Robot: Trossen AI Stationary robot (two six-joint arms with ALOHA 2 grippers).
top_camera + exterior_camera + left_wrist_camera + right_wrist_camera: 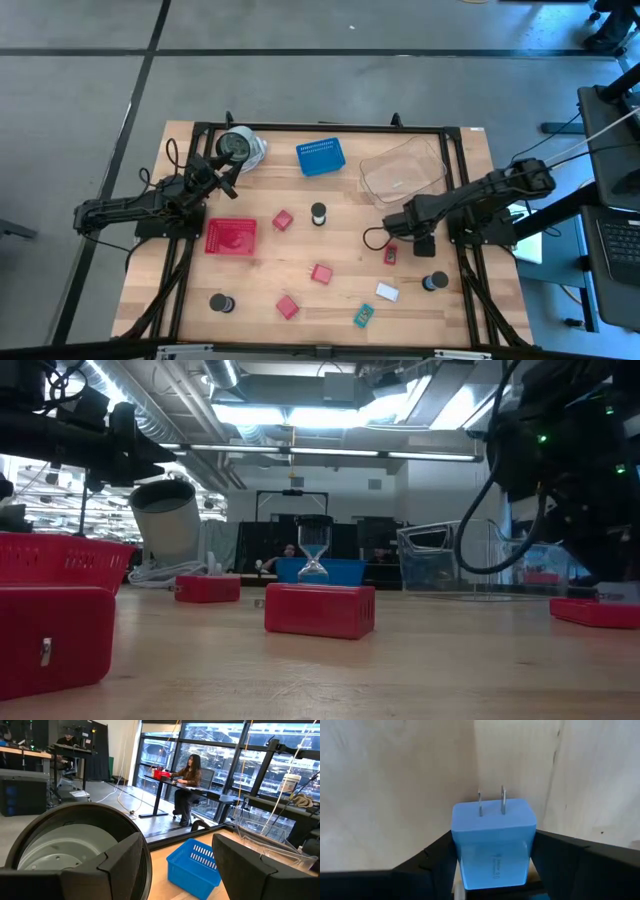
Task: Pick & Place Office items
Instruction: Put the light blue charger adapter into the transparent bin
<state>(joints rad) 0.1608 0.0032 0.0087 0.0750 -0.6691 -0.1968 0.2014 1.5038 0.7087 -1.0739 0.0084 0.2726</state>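
Observation:
My right gripper (400, 222) stands over the table's right half, below the clear tub, and is shut on a light-blue plug block (493, 845). On the wood lie three red cubes (282, 220) (321, 273) (288, 306), three black spools (319, 212) (221, 302) (435, 282), a white block (387, 292), a teal block (364, 316) and a small red block (391, 255). My left gripper (180, 870) is open at the far left, right beside the big round grey-and-white hollow cylinder. My right gripper pinches the light-blue block by its two opposite side faces (457, 855), coming from above and pointing down. The block's two metal prongs (491, 802) point away from the fingers toward the wood. My left gripper has one finger (122, 865) against or just in front of the cylinder's rim (75, 812); I cannot tell whether it touches.
A red tray (231, 237) lies left of centre, a blue basket (320, 157) at the far middle and a clear tub (402, 170) at the far right. A black frame (330, 127) runs along the table's far edge. People sit at desks in the room beyond.

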